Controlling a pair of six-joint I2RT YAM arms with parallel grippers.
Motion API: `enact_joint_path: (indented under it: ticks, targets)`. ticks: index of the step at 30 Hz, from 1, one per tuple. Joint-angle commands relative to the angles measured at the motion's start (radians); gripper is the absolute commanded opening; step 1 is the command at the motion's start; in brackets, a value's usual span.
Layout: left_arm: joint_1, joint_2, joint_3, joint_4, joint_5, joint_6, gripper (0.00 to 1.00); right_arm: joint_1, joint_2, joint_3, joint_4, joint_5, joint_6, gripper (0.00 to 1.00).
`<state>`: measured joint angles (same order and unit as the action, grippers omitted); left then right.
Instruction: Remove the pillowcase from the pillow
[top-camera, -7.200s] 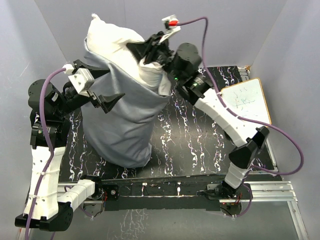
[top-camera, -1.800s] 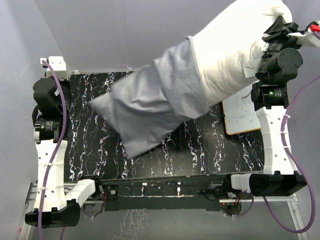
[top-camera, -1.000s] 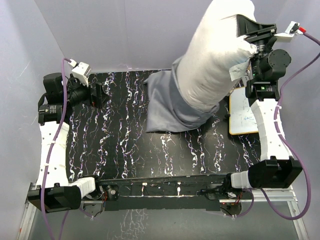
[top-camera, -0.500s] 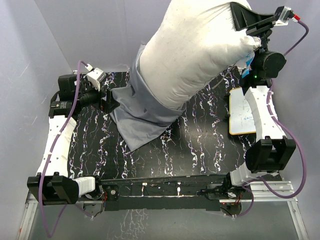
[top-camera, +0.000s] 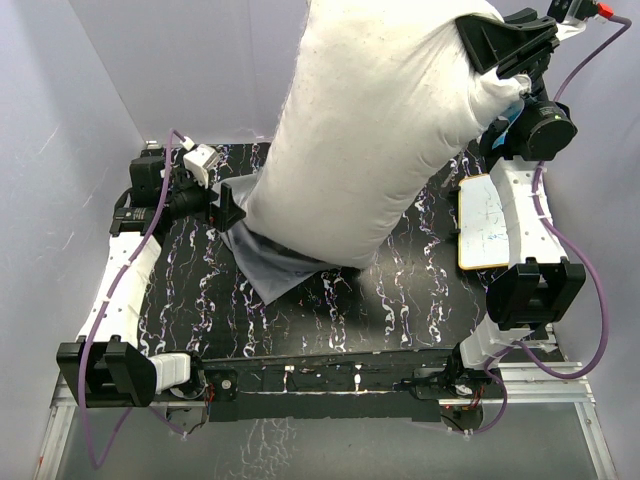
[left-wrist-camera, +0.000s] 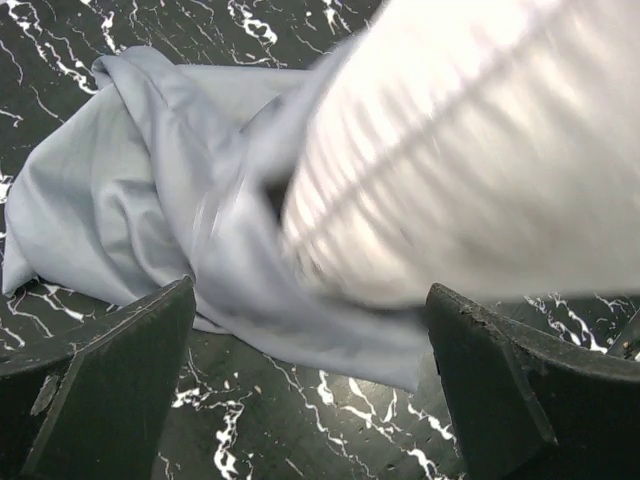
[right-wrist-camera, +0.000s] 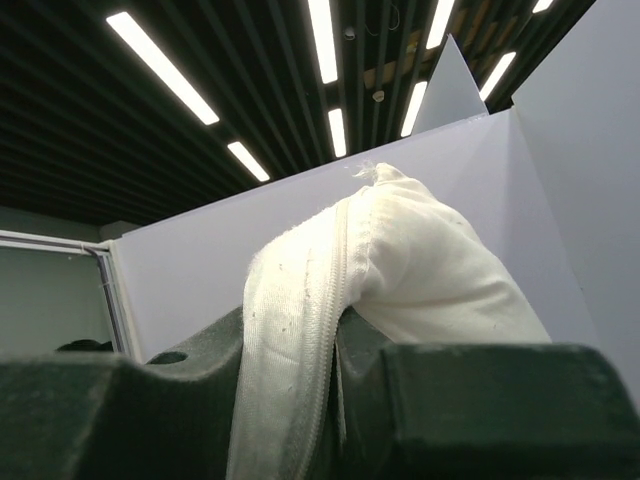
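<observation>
Top external view, from the near edge outward: the black tabletop with white marbled veins (top-camera: 400, 300) carries the limp, wrinkled grey fabric pillowcase (top-camera: 275, 265), bunched in a low heap left of centre. Just beside that heap on its left, the left gripper (top-camera: 226, 206) hangs low over the table with its black fingers spread wide, holding nothing. In the left wrist view the two fingers (left-wrist-camera: 110, 390) stand far apart on either side of the pillowcase (left-wrist-camera: 130, 190). Rising from the heap, the plump off-white speckled cloth pillow (top-camera: 370, 130) leans up and to the right, its lower end down among the grey folds. Blur in the left wrist view hides whether that end is inside the sleeve or only against it. To the right on the table lies a small white rectangular whiteboard with a tan rim (top-camera: 485, 215), apart from the cloth. Farthest and highest, the right gripper (top-camera: 497, 52) is pinched on the pillow's upper right corner, and the right wrist view shows that seamed corner (right-wrist-camera: 400, 270) squeezed between its dark fingers (right-wrist-camera: 480, 410)
</observation>
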<state>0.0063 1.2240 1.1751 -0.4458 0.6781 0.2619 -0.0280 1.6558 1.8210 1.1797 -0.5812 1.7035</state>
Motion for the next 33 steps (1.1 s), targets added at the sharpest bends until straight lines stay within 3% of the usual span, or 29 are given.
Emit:
enact_joint_path:
  ticks: [1,8,12,18,26,30,33]
  targets:
    - [-0.030,0.015,0.006,0.043,-0.019,-0.036,0.97,-0.007,-0.070,0.060,0.061,0.170,0.000,0.08]
    - [-0.060,0.010,-0.013,0.065,-0.098,-0.087,0.96,-0.008,-0.075,0.134,-0.072,0.166,-0.106,0.08]
    - [-0.059,0.012,0.062,0.046,-0.217,-0.160,0.97,0.012,-0.106,0.100,-0.186,0.133,-0.189,0.08]
    - [-0.018,-0.014,0.180,0.076,-0.422,-0.316,0.97,0.306,-0.103,0.158,-0.434,0.132,-0.521,0.08]
    - [0.022,-0.115,0.186,0.177,-0.582,-0.329,0.97,0.513,0.024,0.330,-0.549,0.343,-0.579,0.08]
    - [0.024,-0.154,0.163,0.220,-0.594,-0.317,0.97,0.515,-0.075,0.126,-0.543,0.659,-0.597,0.08]
    - [0.025,-0.151,0.179,0.174,-0.560,-0.299,0.97,0.513,-0.184,-0.126,-0.509,0.742,-0.688,0.08]
